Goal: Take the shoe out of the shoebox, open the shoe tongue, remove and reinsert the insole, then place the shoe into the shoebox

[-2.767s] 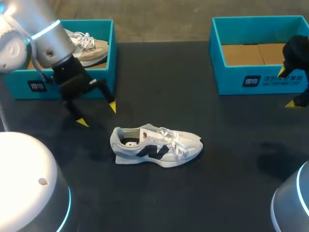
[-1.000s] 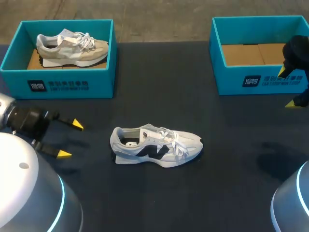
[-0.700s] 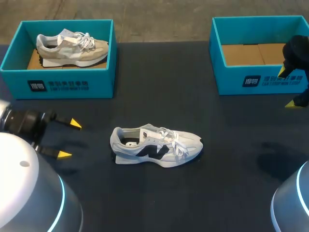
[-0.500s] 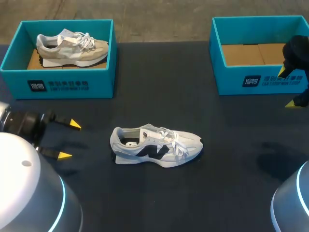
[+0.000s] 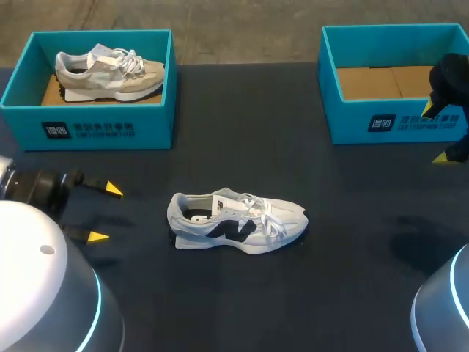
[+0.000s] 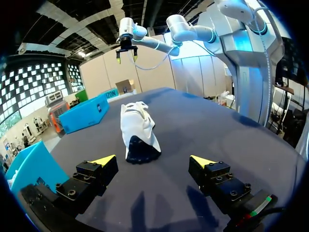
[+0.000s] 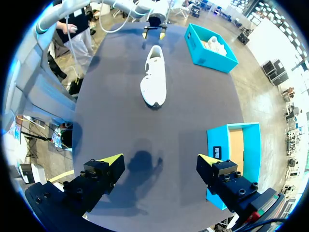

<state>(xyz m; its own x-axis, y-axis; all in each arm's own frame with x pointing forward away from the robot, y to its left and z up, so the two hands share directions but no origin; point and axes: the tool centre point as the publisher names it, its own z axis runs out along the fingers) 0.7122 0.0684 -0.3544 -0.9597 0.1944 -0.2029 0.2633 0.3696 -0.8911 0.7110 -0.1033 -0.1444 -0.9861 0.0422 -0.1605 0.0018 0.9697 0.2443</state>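
At the left edge of the dark surface (image 5: 242,301) the left claw (image 5: 105,213) lies low and level. Its yellow tips are spread wide and point toward the middle, released, with nothing between them. In its own wrist view the left claw (image 6: 152,160) stands parted, with the heel of the white sneaker (image 6: 137,130) straight ahead, apart from both fingers. At the far left corner the left shoebox (image 5: 102,128), teal and open-topped, holds a beige sneaker (image 5: 110,73) resting on its sole with its toe toward the right. In the middle of the surface, outside both boxes, the white sneaker (image 5: 238,220) with a dark side logo stands on its sole. Its heel is toward the left claw and its toe toward the right, with white laces loose over the tongue and a dark interior showing at the opening. At the far right corner the right shoebox (image 5: 396,121) is open, its brown cardboard floor showing. The right claw (image 5: 434,133) hangs at the right edge beside that box's front corner, tips parted, released and holding nothing. Its own view looks down from high up: the right claw (image 7: 160,158) is open, the right shoebox (image 7: 231,154) is beside one finger, the white sneaker (image 7: 154,77) is well ahead with its toe nearest, and the left claw (image 7: 154,31) is beyond the heel.
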